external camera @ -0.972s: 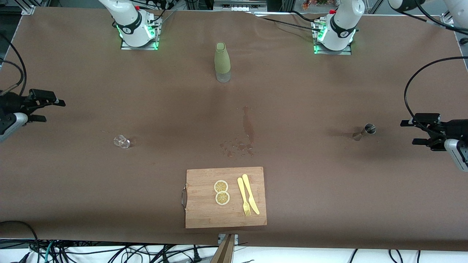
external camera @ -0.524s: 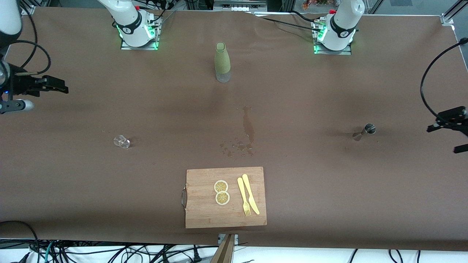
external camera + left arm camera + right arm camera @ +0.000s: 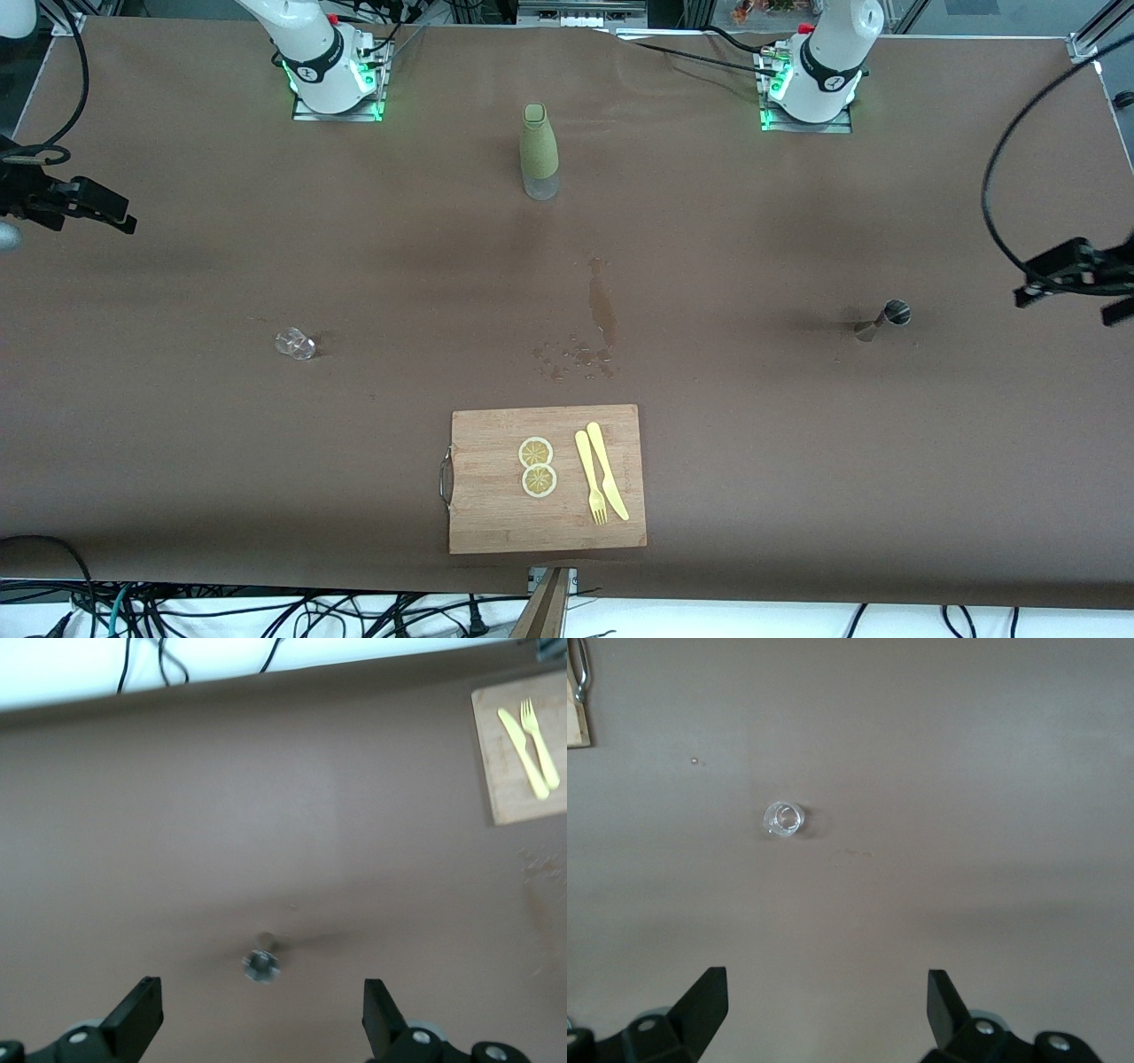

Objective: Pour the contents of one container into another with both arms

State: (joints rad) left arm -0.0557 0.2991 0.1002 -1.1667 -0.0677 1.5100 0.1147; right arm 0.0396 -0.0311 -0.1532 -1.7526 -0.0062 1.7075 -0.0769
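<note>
The left claw (image 3: pixel 1076 283) hangs released, fingers spread wide, over the left arm's end of the brown worktop (image 3: pixel 797 443), near a small metal jigger (image 3: pixel 882 320). The right claw (image 3: pixel 89 208), likewise released, hovers over the right arm's end, well apart from a small clear glass (image 3: pixel 295 343). A green bottle (image 3: pixel 539 151) stands between the arm bases; a cutting board (image 3: pixel 496 514) lies nearest the front camera.

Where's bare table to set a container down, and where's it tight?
Free: the wide stretch between the small glass and the cutting board, and between the board and the metal jigger. Also between the bottle and either base. Avoid: the spill just above the board.
</note>
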